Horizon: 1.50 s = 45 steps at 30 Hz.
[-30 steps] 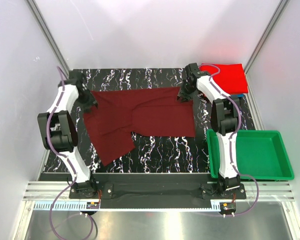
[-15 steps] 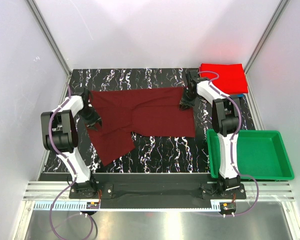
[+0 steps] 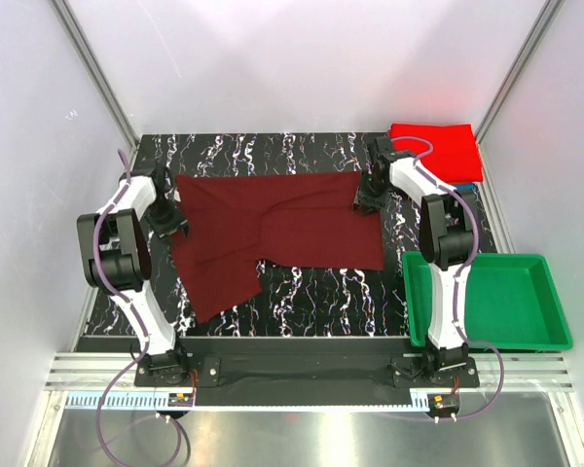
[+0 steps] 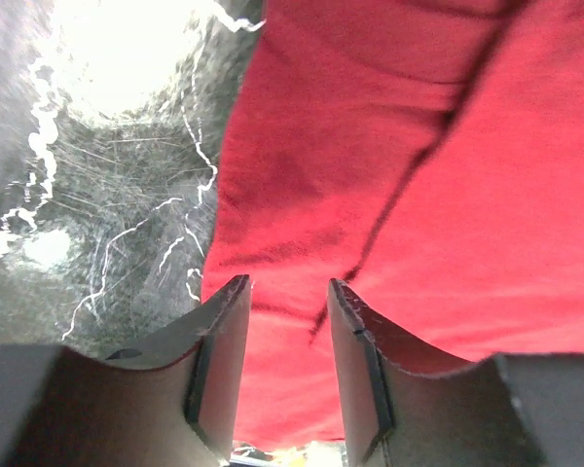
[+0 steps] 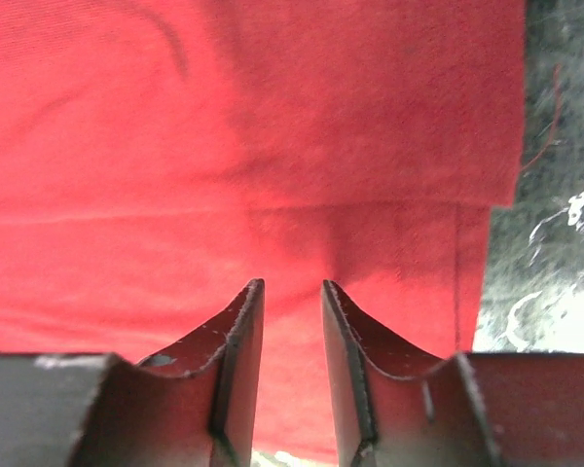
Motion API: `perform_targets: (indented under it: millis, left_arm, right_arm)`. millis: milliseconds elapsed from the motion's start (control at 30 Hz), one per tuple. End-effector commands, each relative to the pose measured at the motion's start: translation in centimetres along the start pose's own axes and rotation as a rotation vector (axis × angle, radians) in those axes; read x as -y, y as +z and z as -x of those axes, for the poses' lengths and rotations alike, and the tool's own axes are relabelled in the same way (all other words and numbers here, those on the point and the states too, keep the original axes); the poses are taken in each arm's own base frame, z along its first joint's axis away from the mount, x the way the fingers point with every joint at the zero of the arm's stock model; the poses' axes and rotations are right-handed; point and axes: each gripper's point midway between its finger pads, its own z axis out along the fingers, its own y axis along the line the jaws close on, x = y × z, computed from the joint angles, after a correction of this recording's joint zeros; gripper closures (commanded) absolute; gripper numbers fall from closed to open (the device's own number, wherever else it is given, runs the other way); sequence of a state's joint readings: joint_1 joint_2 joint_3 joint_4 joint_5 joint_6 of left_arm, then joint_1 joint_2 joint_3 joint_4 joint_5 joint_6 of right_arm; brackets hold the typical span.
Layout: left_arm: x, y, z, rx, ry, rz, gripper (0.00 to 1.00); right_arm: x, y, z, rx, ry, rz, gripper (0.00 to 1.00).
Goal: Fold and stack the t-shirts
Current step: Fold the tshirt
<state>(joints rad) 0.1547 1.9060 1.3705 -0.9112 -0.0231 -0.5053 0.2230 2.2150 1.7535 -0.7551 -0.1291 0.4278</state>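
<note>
Top external view: dark maroon short-sleeved cloth t-shirt [image 3: 273, 229] lies partly folded, left of green plastic tray [image 3: 477, 257]. Bright red folded cloth t-shirt [image 3: 438, 148] sits behind tray. Left gripper [image 4: 287, 287] is over maroon shirt's edge far from tray, right gripper [image 5: 292, 284] over its tray-side edge. Both have jaws slightly apart above the cloth.

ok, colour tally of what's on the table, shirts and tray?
Maroon t-shirt: 1
Bright red t-shirt: 1
Blue cloth: 1, only a thin edge showing under the red one
Green tray: 1
Total: 4
</note>
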Motion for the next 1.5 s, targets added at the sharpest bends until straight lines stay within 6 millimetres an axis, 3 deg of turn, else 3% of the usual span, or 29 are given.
perform_targets:
  millis: [0, 67, 133, 167, 200, 233, 267, 300, 333, 367, 500, 567, 600, 700, 867, 1067, 1467]
  left_arm:
    - [0.6, -4.4, 1.2, 0.077, 0.033, -0.03, 0.56]
    - [-0.6, -6.0, 0.5, 0.098, 0.028, 0.0, 0.55]
    - [-1.9, -6.9, -0.8, 0.135, 0.005, 0.021, 0.53]
    - [-1.9, -7.1, -1.5, 0.134, -0.006, -0.003, 0.52]
    - [-1.8, -7.2, -2.2, 0.135, -0.032, -0.028, 0.52]
    - [-2.2, -6.2, -3.9, 0.101, -0.045, -0.038, 0.53]
    - [-2.0, -6.7, -4.7, 0.113, -0.058, -0.077, 0.53]
    - [-1.5, -6.4, -6.1, 0.07, -0.099, -0.122, 0.53]
    - [-1.2, -5.9, -7.0, 0.05, -0.122, -0.155, 0.53]
    - [-1.1, -5.2, -9.7, -0.016, -0.134, -0.188, 0.57]
    - [-2.0, -4.8, -13.6, -0.015, -0.166, -0.128, 0.56]
    - [-3.5, -4.9, -14.3, 0.025, -0.183, -0.048, 0.53]
    - [-4.6, -4.7, -15.8, -0.004, -0.238, -0.005, 0.53]
    - [-4.6, -5.2, -17.8, 0.008, -0.307, -0.063, 0.53]
    - [-7.4, -3.6, -21.8, -0.023, -0.375, -0.013, 0.56]
    - [-7.7, -4.4, -21.7, 0.017, -0.457, -0.004, 0.58]
    - [-8.1, -1.8, -21.7, -0.009, -0.497, 0.117, 0.57]
  right_arm:
    - [-3.5, -6.2, 1.9, 0.069, 0.019, 0.14, 0.61]
    - [-4.2, -8.1, 0.8, 0.039, 0.054, 0.168, 0.57]
    - [-4.0, -8.5, -1.1, -0.011, 0.081, 0.172, 0.53]
    - [-4.2, -9.6, -1.6, -0.011, 0.095, 0.185, 0.5]
    - [-3.6, -9.3, -3.2, -0.044, 0.107, 0.176, 0.45]
    - [-3.7, -9.6, -3.8, -0.051, 0.115, 0.181, 0.44]
    - [-3.9, -10.6, -4.0, -0.032, 0.111, 0.196, 0.43]
    - [-3.4, -10.4, -5.0, -0.047, 0.115, 0.185, 0.43]
    - [-3.4, -10.8, -5.2, -0.041, 0.112, 0.191, 0.42]
    - [-3.5, -11.7, -5.2, -0.021, 0.111, 0.203, 0.42]
    - [-3.8, -13.1, -6.2, -0.016, 0.104, 0.243, 0.41]
    - [-4.1, -13.9, -6.7, -0.015, 0.096, 0.265, 0.4]
    - [-3.9, -13.9, -7.2, -0.027, 0.099, 0.263, 0.4]
    - [-3.4, -14.5, -8.2, -0.031, 0.112, 0.261, 0.4]
    - [-3.0, -15.0, -8.9, -0.018, 0.118, 0.256, 0.4]
    - [-3.2, -15.9, -8.5, 0.001, 0.097, 0.258, 0.4]
    - [-2.8, -16.3, -9.3, 0.002, 0.108, 0.259, 0.4]
